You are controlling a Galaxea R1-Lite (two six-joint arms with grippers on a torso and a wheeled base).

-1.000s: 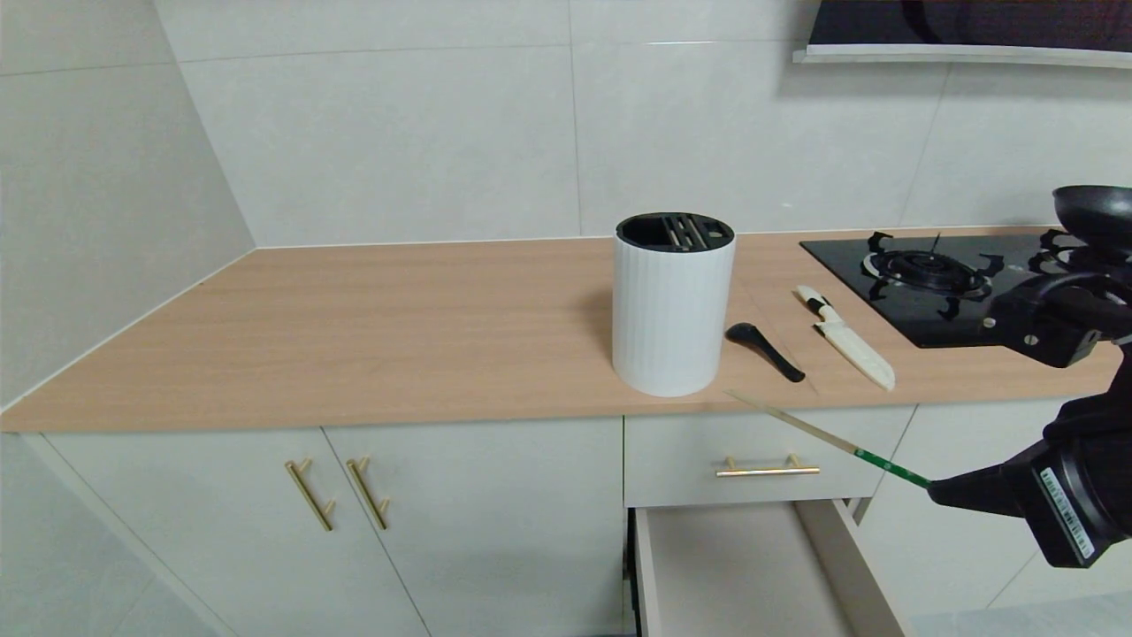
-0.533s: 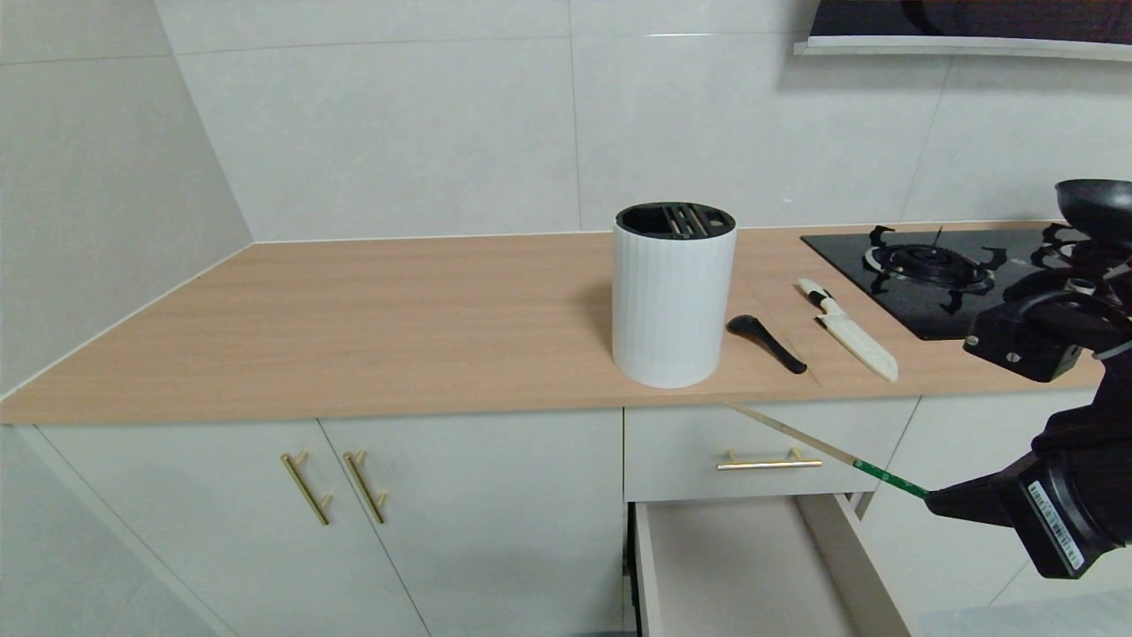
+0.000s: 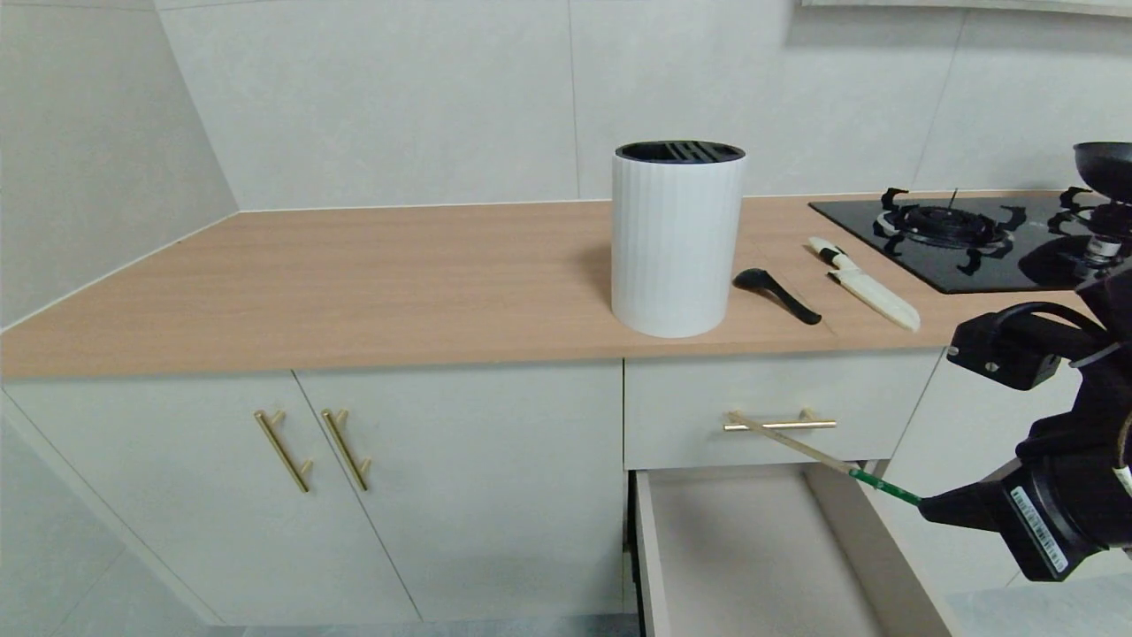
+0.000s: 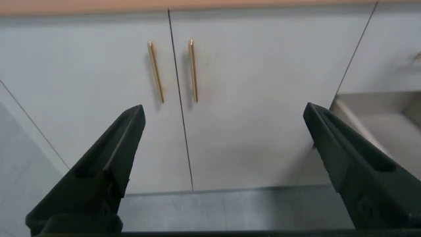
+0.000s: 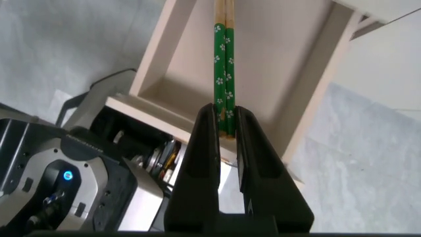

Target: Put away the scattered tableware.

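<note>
— Where are the chopsticks (image 3: pixel 818 453)?

— In the right gripper (image 3: pixel 922 501), off the counter (image 3: pixel 354 292), below its front edge and over the right side of the open drawer (image 3: pixel 752 557). The fingers (image 5: pixel 205 135) are clamped on the green, flower-printed end of the pair.

— Which way do they point?

— In the head view the long axis slants up and to the left from the gripper. The pale tips point at the cabinet front and show against the gold handle (image 3: pixel 780 425) of the closed drawer above. In the right wrist view the two sticks lie side by side, touching, and run straight out from the jaws over the drawer's inside.

— And the other arm?

— The left gripper (image 4: pixel 223 112) holds nothing. Its jaws stand wide apart, facing the two cabinet doors (image 4: pixel 171 99) under the counter.

— What lies on the counter?

— A white ribbed holder (image 3: pixel 676 239) with a black slotted top stands upright near the front edge. Just to its right lies a black spoon (image 3: pixel 776 295), bowl toward the holder, handle running toward the front edge. Right of that lies a knife (image 3: pixel 864 284), handle toward the back, white blade toward the front right. The stove (image 3: pixel 955 243) sits at the counter's right end.
</note>
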